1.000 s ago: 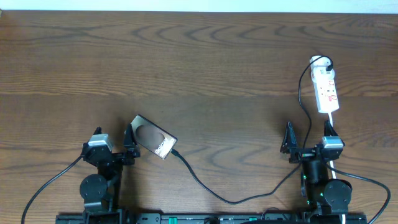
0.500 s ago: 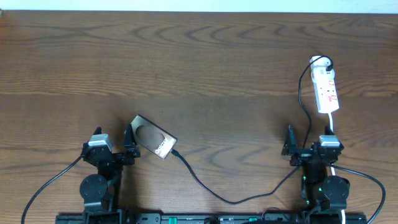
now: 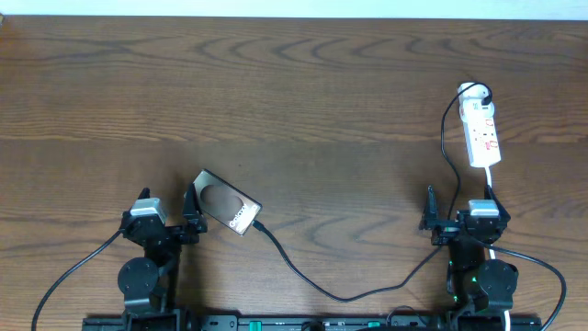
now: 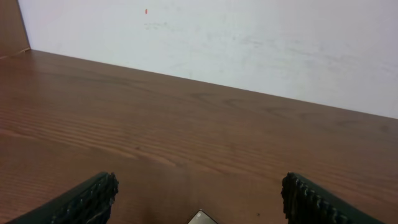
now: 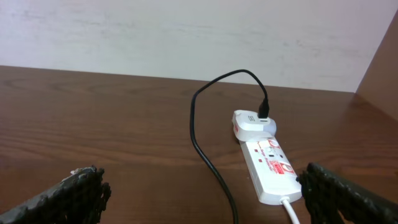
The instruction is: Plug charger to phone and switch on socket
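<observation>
The bronze-brown phone [image 3: 227, 204] lies flat at the lower left of the table, and only its corner [image 4: 200, 218] peeks into the left wrist view. The black charger [image 3: 342, 296] touches the phone's lower right end with its tip. It loops along the near edge and rises to a white plug on the socket [image 3: 481, 129]. My left gripper [image 3: 166, 206] stands open just left of the phone, with nothing between its fingers [image 4: 81, 202]. My right gripper [image 3: 457, 211] is open below the socket [image 5: 268, 165]. The charger [image 5: 211, 163] runs between its wide-apart fingers [image 5: 348, 196], touching neither.
The socket's white lead [image 3: 491, 179] trails toward the right arm's base [image 3: 482, 280]. Thick black robot cables [image 3: 73, 276] hang off the near edge beside both arm bases. A pale wall [image 4: 249, 43] borders the table's far edge.
The right arm has drawn back a little toward the near edge, its gripper still open. The left arm, phone, charger and socket have not moved.
</observation>
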